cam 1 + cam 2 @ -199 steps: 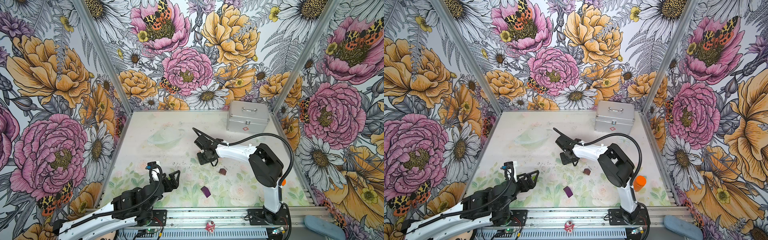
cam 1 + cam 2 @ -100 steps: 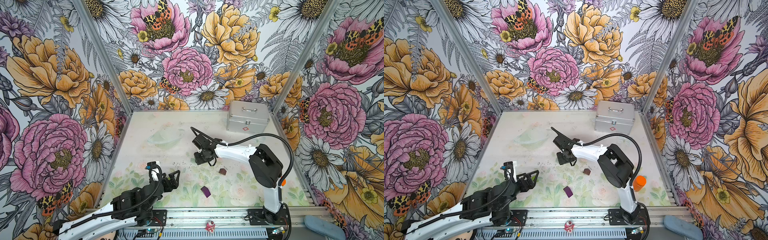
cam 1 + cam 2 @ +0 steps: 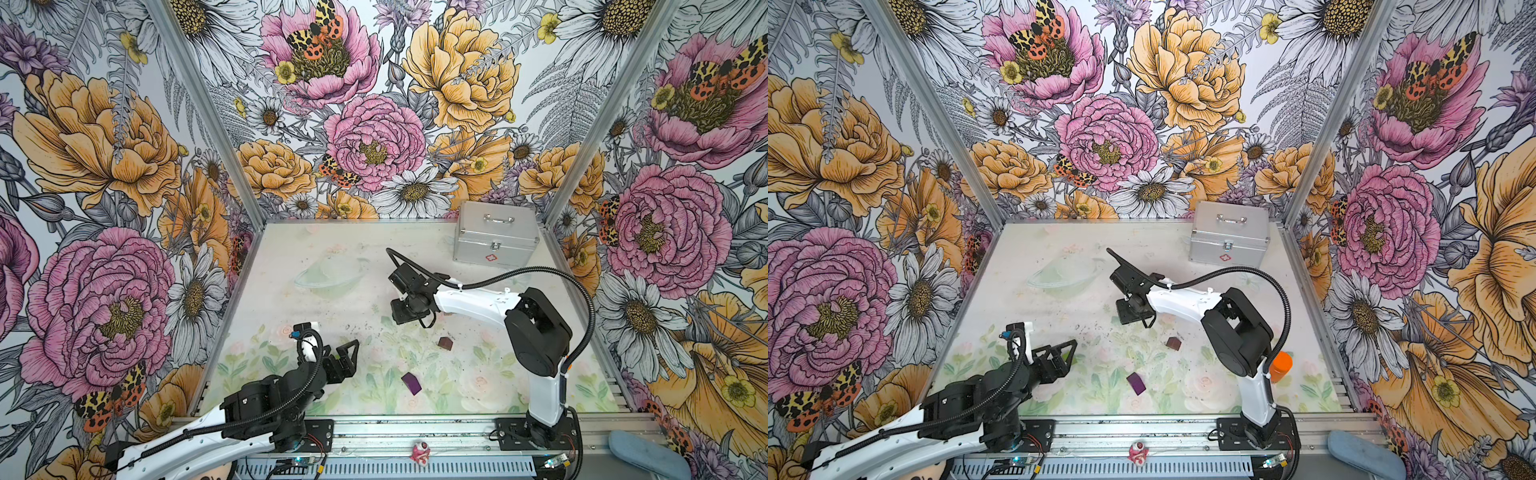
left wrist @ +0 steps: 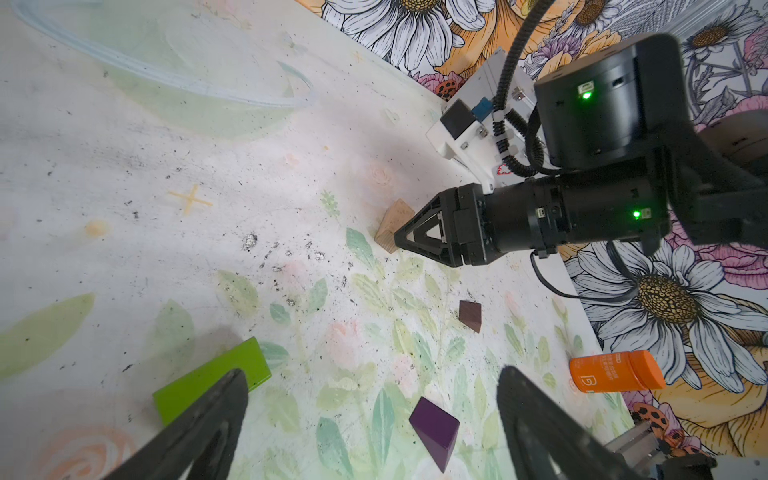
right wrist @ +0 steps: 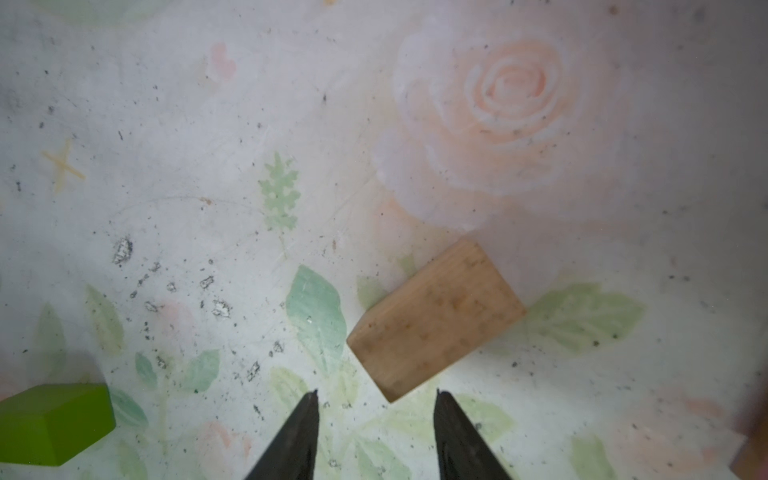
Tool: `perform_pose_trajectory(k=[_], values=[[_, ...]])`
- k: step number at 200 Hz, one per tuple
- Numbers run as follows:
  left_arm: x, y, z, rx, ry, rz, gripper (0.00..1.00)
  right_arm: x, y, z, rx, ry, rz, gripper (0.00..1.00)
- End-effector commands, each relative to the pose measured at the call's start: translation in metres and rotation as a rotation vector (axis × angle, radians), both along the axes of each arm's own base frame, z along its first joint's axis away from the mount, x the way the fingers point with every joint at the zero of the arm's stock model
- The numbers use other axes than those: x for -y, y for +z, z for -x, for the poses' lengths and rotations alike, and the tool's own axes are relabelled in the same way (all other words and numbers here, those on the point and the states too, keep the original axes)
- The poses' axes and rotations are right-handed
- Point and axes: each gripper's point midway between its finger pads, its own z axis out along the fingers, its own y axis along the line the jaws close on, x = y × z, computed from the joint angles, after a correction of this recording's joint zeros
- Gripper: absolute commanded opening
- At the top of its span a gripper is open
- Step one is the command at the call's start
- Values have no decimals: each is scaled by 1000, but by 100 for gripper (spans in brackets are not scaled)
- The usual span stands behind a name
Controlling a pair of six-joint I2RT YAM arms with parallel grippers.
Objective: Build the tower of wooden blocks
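Read the tabletop (image 3: 291, 270) in the top views as a clock, with twelve at the back wall. The silver case (image 3: 496, 237) stands at one o'clock. No tower stands anywhere and the bricks lie loose and apart, so the job looks to be at its very first pick.

The right tool (image 5: 376, 399) hangs near the centre, nose down, its jaws parted and empty. The left tool (image 4: 370, 378) waits at seven o'clock, spread wide and holding nothing. An orange bottle (image 3: 1280, 365) sits at four o'clock by the edge.

The lime-green brick (image 4: 212, 380) lies just beside the left tool. The tan brick (image 5: 436, 320) lies flat just ahead of the right tool's tips, slanted across their line and untouched. The purple brick (image 3: 411, 383) is at six o'clock, and the dark-brown brick (image 3: 445, 343) is at four, nearer the centre.

Next, I judge, the right tool should move over the tan brick, twist square to its narrow sides, drop and close.
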Motion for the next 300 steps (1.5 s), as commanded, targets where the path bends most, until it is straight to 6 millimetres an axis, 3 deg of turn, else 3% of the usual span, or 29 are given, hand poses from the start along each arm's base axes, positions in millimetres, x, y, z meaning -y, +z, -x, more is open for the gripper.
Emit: perform_pose_trajectory(k=[1, 4, 35, 65, 95, 139, 162, 191, 300], values=[[-6, 11, -3, 29, 22, 0, 95, -1, 21, -5, 37, -12, -32, 48], [-7, 11, -3, 29, 23, -1, 95, 7, 20, -13, 36, -34, -30, 48], [-6, 11, -3, 28, 22, -2, 95, 20, 25, -22, 73, 2, 14, 49], [-8, 10, -4, 30, 30, -7, 95, 17, 39, -38, 135, 124, 15, 71], [-9, 13, -5, 35, 31, -6, 95, 4, 50, -34, 135, 289, 1, 87], [-11, 12, -6, 35, 43, -11, 95, 14, 32, -19, 112, 481, 106, 87], [-13, 13, -7, 37, 52, -12, 96, 22, 14, -22, 97, 496, 170, 86], [-13, 14, -8, 36, 50, -16, 96, 16, -2, -20, 63, 512, 160, 85], [-14, 14, -10, 29, 63, -19, 96, 10, -17, -30, 74, 544, 189, 85]])
